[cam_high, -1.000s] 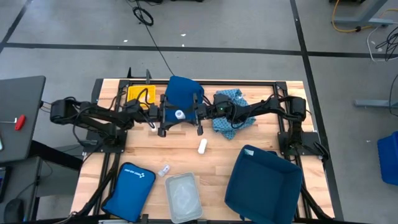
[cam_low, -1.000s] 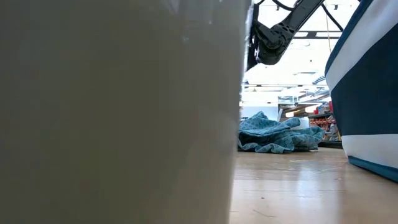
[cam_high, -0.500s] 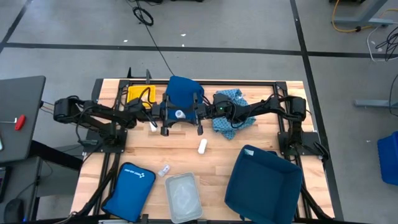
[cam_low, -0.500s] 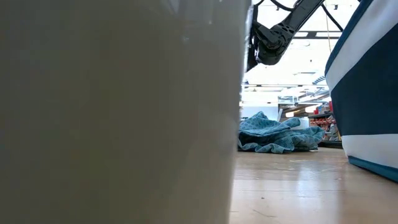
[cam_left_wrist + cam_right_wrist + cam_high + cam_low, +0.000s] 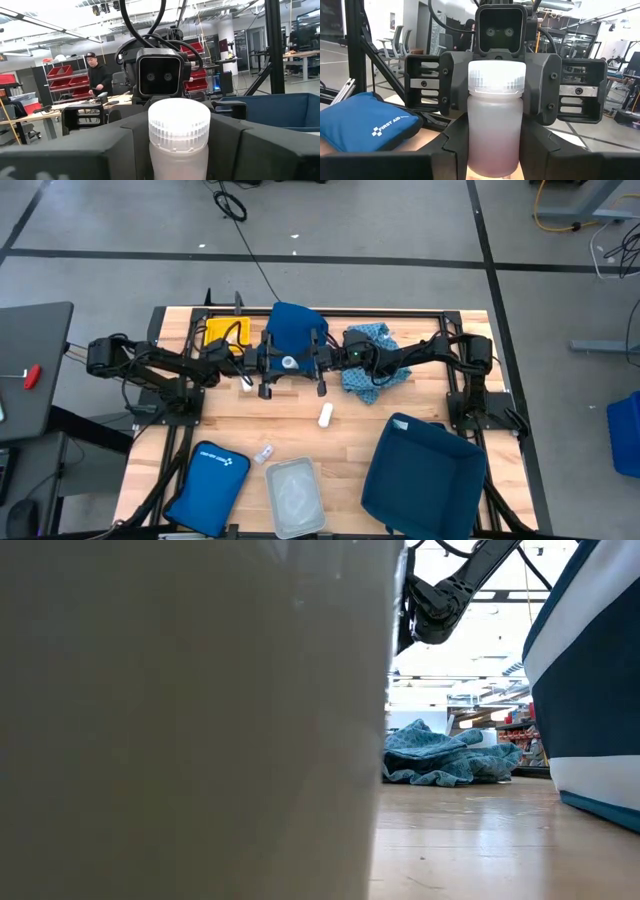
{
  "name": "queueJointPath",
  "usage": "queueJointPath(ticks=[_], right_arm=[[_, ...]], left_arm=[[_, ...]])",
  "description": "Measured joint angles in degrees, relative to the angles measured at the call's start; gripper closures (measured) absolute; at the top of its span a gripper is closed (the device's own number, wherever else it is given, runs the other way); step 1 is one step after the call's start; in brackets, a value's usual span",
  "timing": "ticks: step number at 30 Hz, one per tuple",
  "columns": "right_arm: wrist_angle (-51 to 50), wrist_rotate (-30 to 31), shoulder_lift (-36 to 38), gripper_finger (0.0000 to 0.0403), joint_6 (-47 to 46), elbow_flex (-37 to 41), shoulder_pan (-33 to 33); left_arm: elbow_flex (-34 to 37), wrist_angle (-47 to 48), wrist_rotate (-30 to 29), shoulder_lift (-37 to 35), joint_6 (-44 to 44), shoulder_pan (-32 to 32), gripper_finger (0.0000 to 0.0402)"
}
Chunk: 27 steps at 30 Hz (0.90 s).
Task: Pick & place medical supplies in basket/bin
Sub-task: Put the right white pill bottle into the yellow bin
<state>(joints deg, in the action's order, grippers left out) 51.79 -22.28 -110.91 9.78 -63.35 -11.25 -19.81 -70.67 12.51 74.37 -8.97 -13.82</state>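
A white bottle (image 5: 288, 363) with a ribbed cap (image 5: 178, 119) hangs upright above the table's far middle. My left gripper (image 5: 178, 155) reaches it from the left and my right gripper (image 5: 495, 162) from the right, each shut on it and facing the other. A white roll (image 5: 325, 415) and a small vial (image 5: 264, 453) lie on the wood. Another white piece (image 5: 245, 383) lies under my left arm. The blue bin (image 5: 420, 475) stands at the near right. My left gripper pinches the bottle's body (image 5: 156, 155) between its two fingers (image 5: 452, 82), one on each side. The fingers come level from the table's left. The bottle stands upright, clear of the table, cap above the fingers. My right gripper pinches the bottle's lower body (image 5: 472, 150) between its two fingers, which come level from the table's right. The bottle stands upright and lifted clear, held by both grippers at once.
A dark blue cloth (image 5: 293, 325) and a teal cloth (image 5: 372, 360) lie at the far side. Beside them at the far left is a yellow thing (image 5: 225, 332). A blue first-aid pouch (image 5: 212, 478) and a clear tray (image 5: 293, 496) sit at the near edge. The tray blocks most of the low view.
My left gripper's fingers have drawn in around the white bottle. Both arms and the bottle have kept their place.
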Motion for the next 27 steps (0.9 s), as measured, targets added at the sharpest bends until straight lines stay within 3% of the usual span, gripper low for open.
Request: queueJointPath(ticks=[2, 8, 11, 18, 27], right_arm=[[-0.4, 0.0, 0.0, 0.0261, 0.0, 0.0, 0.0], [-5.0, 4.5, 0.0, 0.0140, -1.5, -0.1, 0.0], [-9.2, 6.5, 0.0, 0.0118, -1.6, -0.1, 0.0], [-17.9, 7.2, 1.5, 0.0140, -1.4, 0.0, 0.0], [-38.8, 8.3, 11.0, 0.0183, 1.2, 0.0, -0.2]], left_arm=[[0.0, 0.1, 0.0, 0.0, 0.0, 0.0, 0.0254], [0.0, 0.1, -0.5, 0.0, 0.0, -0.1, 0.0254], [0.0, 0.4, -0.4, 0.0, 0.0, -0.1, 0.0254], [0.1, 5.4, -1.2, -1.3, -0.5, -0.7, 0.0254], [0.2, 18.3, -2.1, -8.3, -1.5, -3.1, 0.0254]])
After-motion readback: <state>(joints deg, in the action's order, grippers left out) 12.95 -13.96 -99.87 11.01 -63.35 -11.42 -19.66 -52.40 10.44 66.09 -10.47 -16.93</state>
